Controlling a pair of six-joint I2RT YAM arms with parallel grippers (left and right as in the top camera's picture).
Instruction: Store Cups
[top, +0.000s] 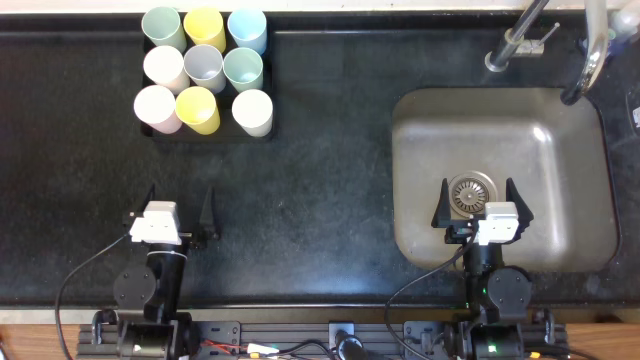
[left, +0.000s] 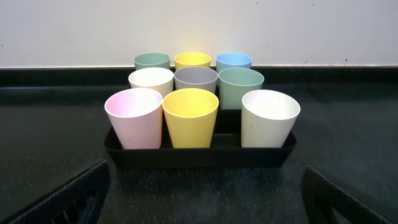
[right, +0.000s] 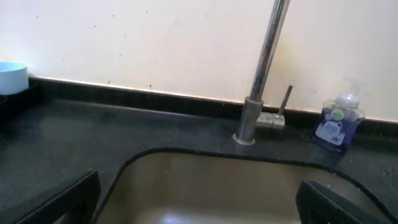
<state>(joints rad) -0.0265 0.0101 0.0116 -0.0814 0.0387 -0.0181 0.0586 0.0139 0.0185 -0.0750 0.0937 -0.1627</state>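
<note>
- Bench (top: 320, 150): dark, speckled worktop that carries everything.
- Sink (top: 560, 130): steel basin let into the bench's right half, with a round drain (top: 472, 192) near its middle.
- Tray (left: 199, 155): black, shallow, at the bench's back left corner, well apart from the sink.
- Left gripper (top: 181, 192): fingers wide apart and holding nothing. It is near the bench's front edge at the left and faces the tray from a distance.
- Right gripper (top: 478, 190): fingers wide apart and holding nothing. It is above the sink near its front wall, with the drain between the fingertips in the top view.
- Tap (right: 267, 62): steel, upright, at the sink's back rim.
- Cups (left: 189, 115): nine, upright and mouth up, in the tray in three rows of three.
  - Back row: green, yellow, blue.
  - Middle row: cream, grey, green.
  - Front row: pink, yellow, white.
- Bottle (right: 337, 121): small pump bottle at the bench's back edge, beside the tap.
</note>
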